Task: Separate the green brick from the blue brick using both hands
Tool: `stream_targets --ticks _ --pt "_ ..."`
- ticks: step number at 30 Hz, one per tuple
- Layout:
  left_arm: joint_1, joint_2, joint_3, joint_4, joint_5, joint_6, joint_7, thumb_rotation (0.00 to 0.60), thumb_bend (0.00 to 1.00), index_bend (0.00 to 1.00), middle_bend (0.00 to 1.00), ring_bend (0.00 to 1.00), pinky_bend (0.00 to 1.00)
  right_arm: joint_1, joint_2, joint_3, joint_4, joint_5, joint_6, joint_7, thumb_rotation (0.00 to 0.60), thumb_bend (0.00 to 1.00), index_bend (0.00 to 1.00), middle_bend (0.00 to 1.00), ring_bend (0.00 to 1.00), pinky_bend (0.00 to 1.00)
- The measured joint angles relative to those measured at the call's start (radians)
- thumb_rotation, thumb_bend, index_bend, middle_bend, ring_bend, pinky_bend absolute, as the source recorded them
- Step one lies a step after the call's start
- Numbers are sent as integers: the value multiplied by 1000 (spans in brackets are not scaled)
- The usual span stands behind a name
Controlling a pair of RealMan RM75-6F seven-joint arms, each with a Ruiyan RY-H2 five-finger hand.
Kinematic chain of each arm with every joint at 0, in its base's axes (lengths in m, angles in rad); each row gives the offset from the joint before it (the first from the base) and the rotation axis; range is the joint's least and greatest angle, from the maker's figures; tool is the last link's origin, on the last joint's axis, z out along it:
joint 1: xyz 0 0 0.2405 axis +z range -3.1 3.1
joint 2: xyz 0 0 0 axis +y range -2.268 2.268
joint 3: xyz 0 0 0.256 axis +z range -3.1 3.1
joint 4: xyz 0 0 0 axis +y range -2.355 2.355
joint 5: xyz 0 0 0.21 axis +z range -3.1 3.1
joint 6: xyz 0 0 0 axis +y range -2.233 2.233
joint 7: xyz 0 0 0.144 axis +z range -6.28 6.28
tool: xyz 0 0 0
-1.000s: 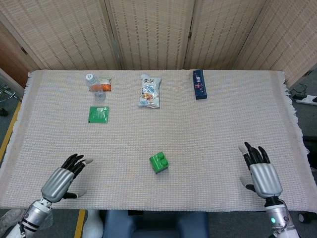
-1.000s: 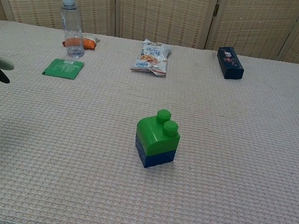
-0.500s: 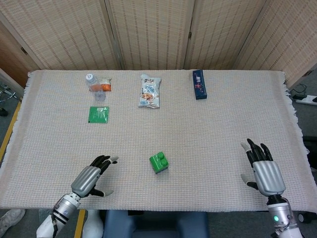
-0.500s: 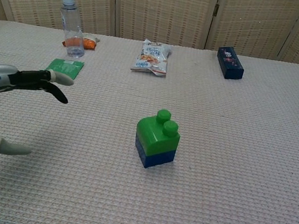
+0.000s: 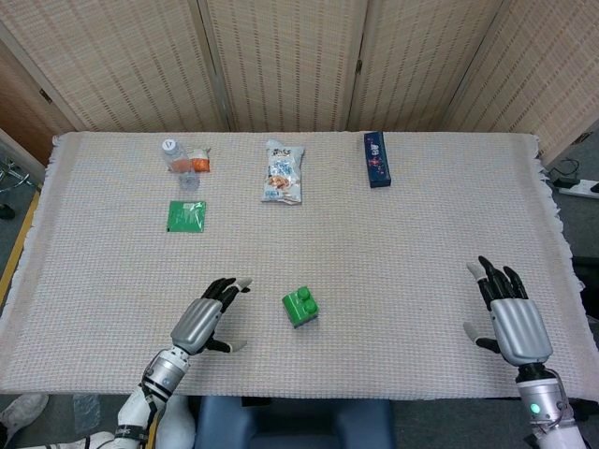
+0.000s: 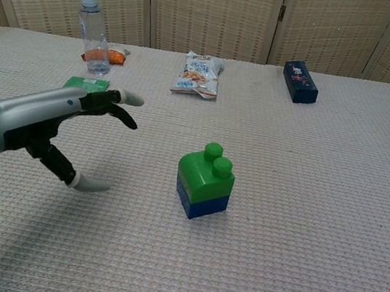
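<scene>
Right hand (image 5: 517, 321): missing from the chest view, its arm running off the head view's bottom edge. Blue brick (image 6: 203, 202): showing in the chest view only, lying hidden under the green brick (image 5: 300, 306) in the head view. Snack bag (image 5: 282, 172) print: reading too small.

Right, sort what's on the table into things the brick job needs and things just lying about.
For the job: green brick, blue brick under it, left hand, right hand.

Lying about: water bottle, orange item, green packet, snack bag, dark blue box.
</scene>
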Motion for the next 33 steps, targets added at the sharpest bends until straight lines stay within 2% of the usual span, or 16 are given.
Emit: stream_targets --ticks 8,20,27,33 --pt "-43 -122 -30 36 -104 -25 48 600 224 65 204 56 11 -6 33 15 -2 6 12 69 600 313 0 0 96 0" --pt "-101 -278 -92 155 -173 -1 114 600 212 104 204 66 11 -2 71 28 5 33 -12 136 600 313 0 0 97 0" --pt "-124 -335 -112 226 -168 5 78 600 212 116 204 67 11 -4 92 36 9 37 -11 182 600 313 0 0 96 0" --pt "-132 -353 -109 229 -178 4 87 600 212 112 204 65 10 0 98 36 16 44 -29 195 600 313 0 0 96 0"
